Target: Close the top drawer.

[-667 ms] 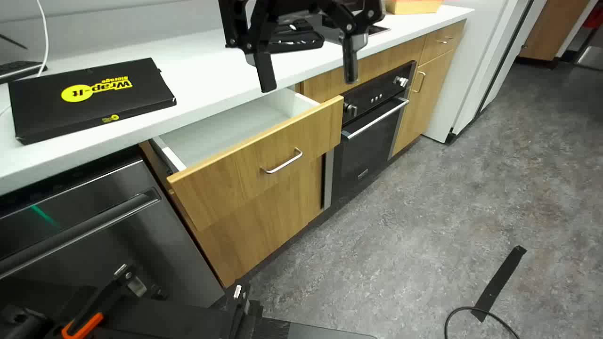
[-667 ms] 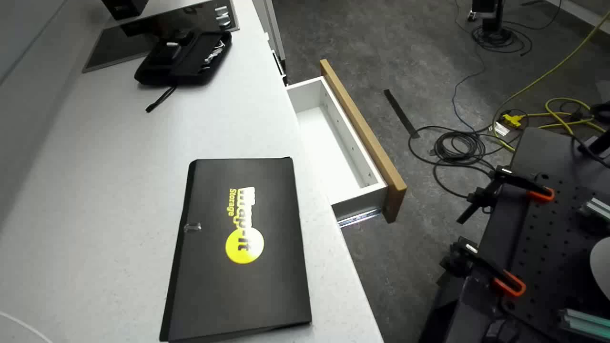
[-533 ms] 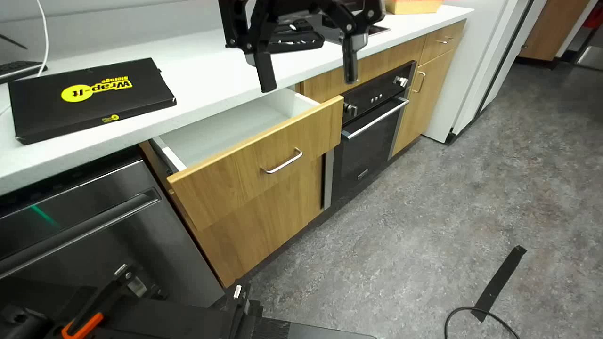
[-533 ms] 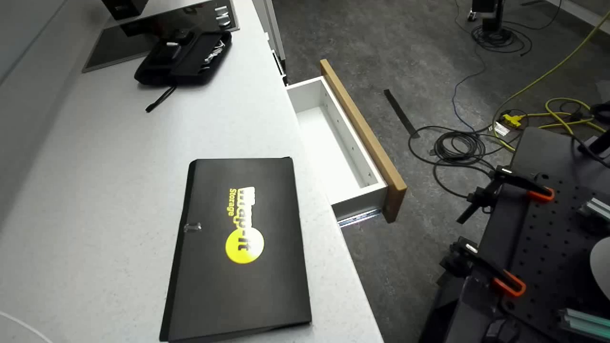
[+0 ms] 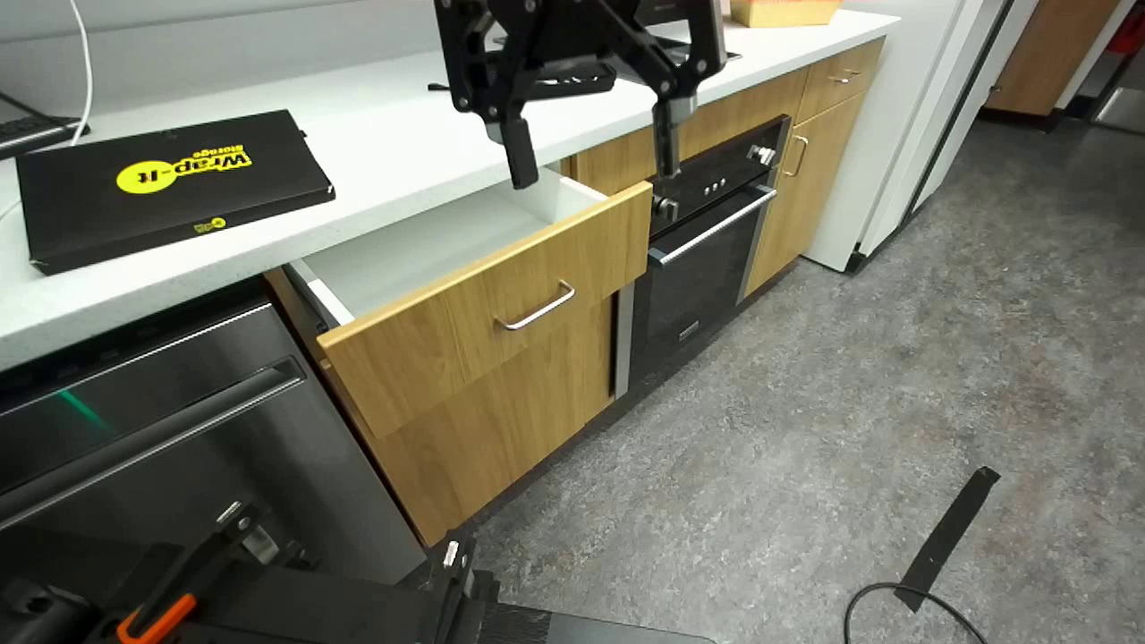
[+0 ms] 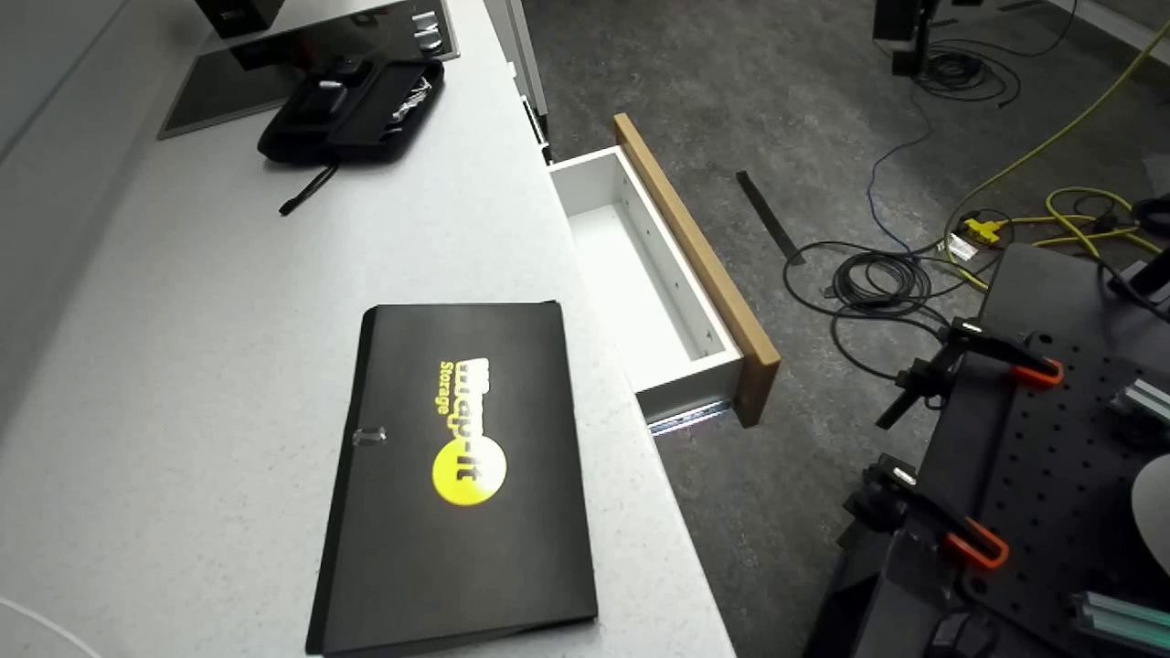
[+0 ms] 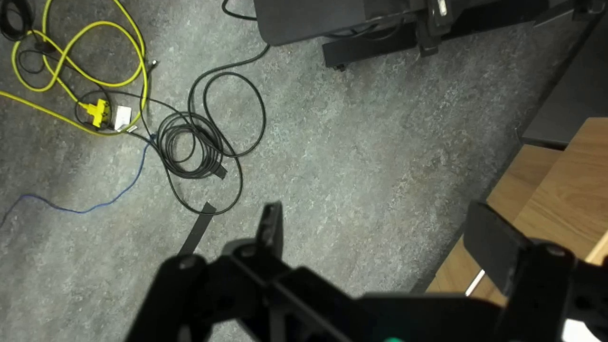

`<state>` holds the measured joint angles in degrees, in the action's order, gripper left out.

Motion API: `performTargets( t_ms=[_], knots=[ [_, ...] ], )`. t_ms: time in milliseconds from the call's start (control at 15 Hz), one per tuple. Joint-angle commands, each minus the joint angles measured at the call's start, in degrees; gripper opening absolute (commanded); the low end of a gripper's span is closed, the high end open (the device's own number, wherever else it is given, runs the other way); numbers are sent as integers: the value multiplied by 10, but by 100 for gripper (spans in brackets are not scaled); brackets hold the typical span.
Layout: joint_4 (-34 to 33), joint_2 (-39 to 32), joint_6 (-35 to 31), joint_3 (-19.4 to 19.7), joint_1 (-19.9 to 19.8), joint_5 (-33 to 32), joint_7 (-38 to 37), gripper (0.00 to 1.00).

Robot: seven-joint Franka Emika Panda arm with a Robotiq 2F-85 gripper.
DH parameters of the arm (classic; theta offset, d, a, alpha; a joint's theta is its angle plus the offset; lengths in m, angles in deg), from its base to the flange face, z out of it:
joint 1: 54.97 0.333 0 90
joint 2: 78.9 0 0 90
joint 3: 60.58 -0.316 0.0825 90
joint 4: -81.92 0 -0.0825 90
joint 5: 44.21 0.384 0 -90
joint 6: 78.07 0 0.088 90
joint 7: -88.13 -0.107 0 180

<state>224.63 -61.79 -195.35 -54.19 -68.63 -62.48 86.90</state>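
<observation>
The top drawer (image 5: 429, 358) stands pulled out from under the counter, with its oak front and slim silver handle (image 5: 537, 309). Its white inner box shows in both exterior views and looks empty. In an exterior view the drawer (image 6: 695, 265) is seen from above. My gripper (image 5: 595, 170) hangs open and empty; in that view it appears above the drawer's far end, and its distance from the drawer is hard to tell. In the wrist view the gripper (image 7: 373, 209) has its fingers wide apart over floor. The drawer front (image 7: 570, 204) is at right, partly hidden by a finger.
The white counter (image 5: 376, 143) carries a black Wrap-It box (image 5: 179, 188) and a black case (image 6: 356, 114). A black oven (image 5: 711, 233) is right of the drawer, a dark dishwasher (image 5: 161, 447) left. Cables (image 7: 190, 142) lie on the floor by a black clamp table (image 6: 1051, 457).
My gripper has shifted slightly right and down in an exterior view, still open. A dark part at an exterior view's top edge has moved left and down. The drawer has not moved.
</observation>
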Motion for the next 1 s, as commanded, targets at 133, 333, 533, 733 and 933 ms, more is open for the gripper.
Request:
performTargets(
  t_ms=[133,333,533,733,933],
  knots=[
    [-68,-187,-136,28,6,30,-30,100],
    [-125,-273,-149,34,8,78,-14,100],
    [-107,-263,-146,36,11,84,-4,100],
    [-129,-287,-145,36,11,93,0,100],
    [-145,-319,-187,32,17,99,-35,100]
  ],
)
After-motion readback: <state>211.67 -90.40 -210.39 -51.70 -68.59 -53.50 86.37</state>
